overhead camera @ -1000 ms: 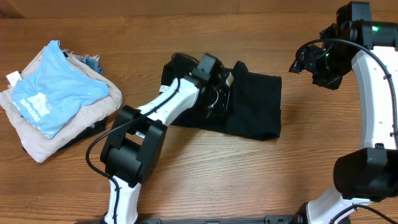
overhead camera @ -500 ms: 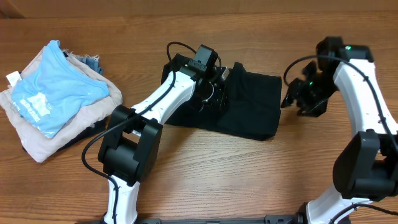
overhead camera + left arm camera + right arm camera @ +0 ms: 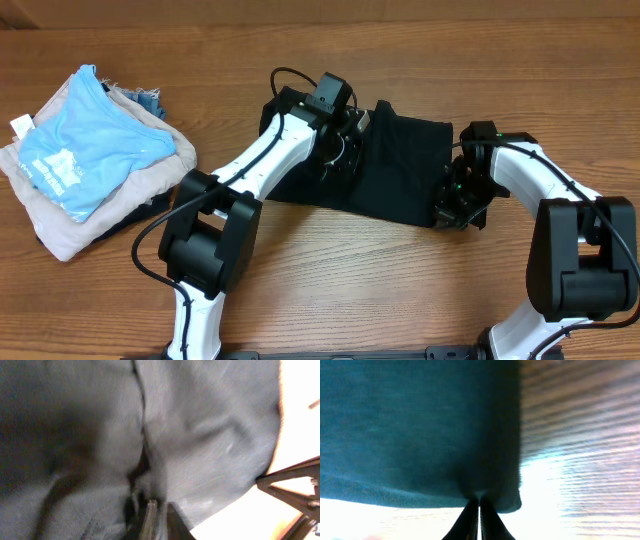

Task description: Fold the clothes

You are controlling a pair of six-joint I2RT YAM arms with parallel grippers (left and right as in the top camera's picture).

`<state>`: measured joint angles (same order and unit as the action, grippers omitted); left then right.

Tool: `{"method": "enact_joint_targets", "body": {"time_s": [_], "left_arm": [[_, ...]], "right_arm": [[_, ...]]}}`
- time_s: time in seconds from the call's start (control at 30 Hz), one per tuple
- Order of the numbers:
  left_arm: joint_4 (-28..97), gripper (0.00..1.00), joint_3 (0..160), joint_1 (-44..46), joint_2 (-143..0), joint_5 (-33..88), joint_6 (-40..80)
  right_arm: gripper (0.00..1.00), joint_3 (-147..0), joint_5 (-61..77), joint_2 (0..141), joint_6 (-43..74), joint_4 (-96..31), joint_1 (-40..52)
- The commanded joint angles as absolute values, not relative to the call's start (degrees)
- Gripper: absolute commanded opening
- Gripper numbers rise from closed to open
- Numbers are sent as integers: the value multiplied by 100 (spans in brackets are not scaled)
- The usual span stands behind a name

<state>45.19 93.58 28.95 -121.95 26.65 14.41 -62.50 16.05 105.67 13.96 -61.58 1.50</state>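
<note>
Right claw (image 3: 479, 501) pressed together, pinching the black shirt (image 3: 405, 170) at its hem corner; forearm low, elbow bent outward. Bare table (image 3: 400, 290) lies open beside and behind this claw. Left claw (image 3: 350, 150) points down at mid-shirt, fingers close together; blur hides any grip. Garment pile (image 3: 85, 150) sits well away to its left.

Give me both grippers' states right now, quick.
Left gripper: down on the black shirt, view blurred; nearly shut.
Right gripper: shut on a corner of the black shirt.
</note>
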Motion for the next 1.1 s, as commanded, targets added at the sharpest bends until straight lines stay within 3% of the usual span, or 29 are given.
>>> {"method": "enact_joint_targets", "body": {"time_s": [0.0,0.07,0.13,0.3,0.33,0.4,0.43,0.57,0.8,1.07], "left_arm": [[4187,38,9977,2707,-12136,2851,1033],[3782,50,10051,2696,-12136,2847,1002],[3398,56,10049,2696,-12160,2683,980],[3157,58,10049,2707,-12492,2329,878],[3074,58,10049,2707,-12680,2359,878],[2963,58,10049,2707,-12846,2550,880],[2902,58,10049,2707,-12925,2672,880],[2768,56,10047,2749,-13192,2694,880],[2193,49,10047,2860,-13301,2655,875],[1892,32,10044,2939,-13472,2241,764]], "right_arm": [[6,-6281,1358,10429,1472,-6139,143],[6,-6283,1354,10322,1461,-6136,143],[6,-6283,1356,10195,1463,-6110,143],[9,-6283,1378,10082,1505,-6005,143],[23,-6283,1378,10082,1503,-5981,143],[38,-6283,1424,10082,1500,-5909,143],[39,-6285,1522,10071,1481,-5800,143],[40,-6287,2353,10055,1046,-5371,143],[35,-6287,2368,10055,1044,-5037,143],[30,-6285,2246,10064,1076,-4947,145]]}}
